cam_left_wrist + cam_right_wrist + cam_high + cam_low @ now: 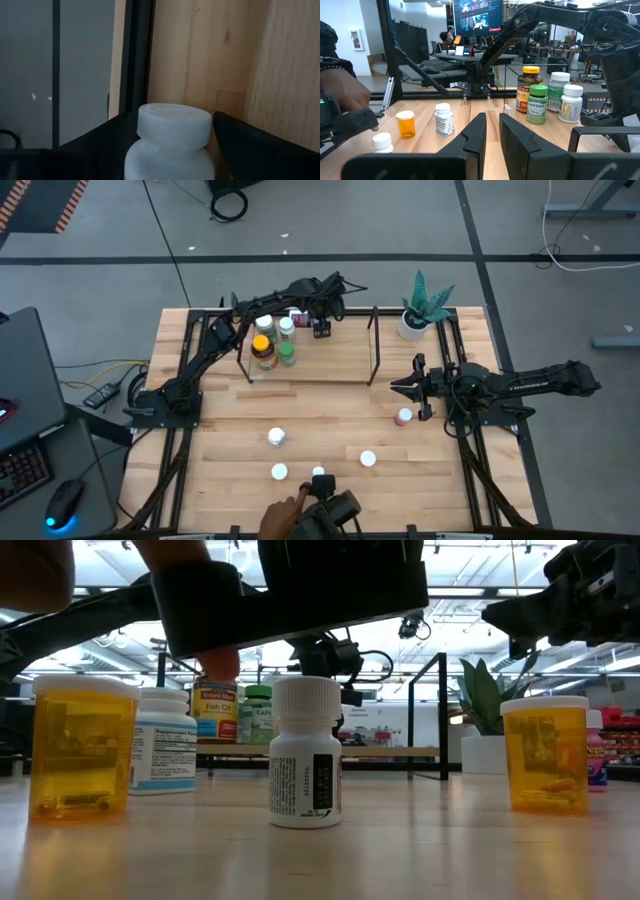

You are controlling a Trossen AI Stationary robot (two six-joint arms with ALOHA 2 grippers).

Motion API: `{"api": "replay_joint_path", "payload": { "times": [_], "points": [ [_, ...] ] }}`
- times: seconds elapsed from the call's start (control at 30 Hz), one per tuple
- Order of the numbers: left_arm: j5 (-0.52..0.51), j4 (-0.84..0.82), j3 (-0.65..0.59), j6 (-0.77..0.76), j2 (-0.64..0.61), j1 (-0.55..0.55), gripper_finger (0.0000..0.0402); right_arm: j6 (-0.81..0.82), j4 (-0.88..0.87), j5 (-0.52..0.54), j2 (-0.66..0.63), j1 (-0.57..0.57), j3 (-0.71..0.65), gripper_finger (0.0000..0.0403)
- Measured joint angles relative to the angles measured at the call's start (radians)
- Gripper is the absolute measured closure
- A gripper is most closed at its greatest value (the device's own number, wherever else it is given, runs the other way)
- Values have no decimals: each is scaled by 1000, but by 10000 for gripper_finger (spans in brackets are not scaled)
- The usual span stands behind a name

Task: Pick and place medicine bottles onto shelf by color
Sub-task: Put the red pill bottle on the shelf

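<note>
My left gripper (172, 150) is over the shelf (330, 368), fingers closed on a white-capped bottle (172, 125); placing is in hand. Next: lower, release beside the shelved bottles (272, 343). My right gripper (410, 387) waits right of the shelf, narrowly parted, empty, near the pink bottle (403, 417).

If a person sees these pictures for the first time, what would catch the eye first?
Probably the cluster of bottles standing at the left end of the shelf, with the left gripper over the shelf's back part, its fingers around a white-capped bottle. Next, a person's hand at the table's near edge, beside loose white-capped bottles, while the right gripper waits near a pink bottle.
</note>
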Motion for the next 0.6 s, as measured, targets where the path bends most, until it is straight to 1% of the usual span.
{"api": "replay_joint_path", "payload": {
  "times": [0.2,0.47,0.6],
  "points": [
    [18,-3,0,-9,0,8,144,0,0,0,0,0,0,341],
    [18,-7,0,-4,0,8,199,0,0,0,0,0,0,341],
    [18,-6,0,-8,0,8,210,0,0,0,0,0,0,341]
  ]
}}
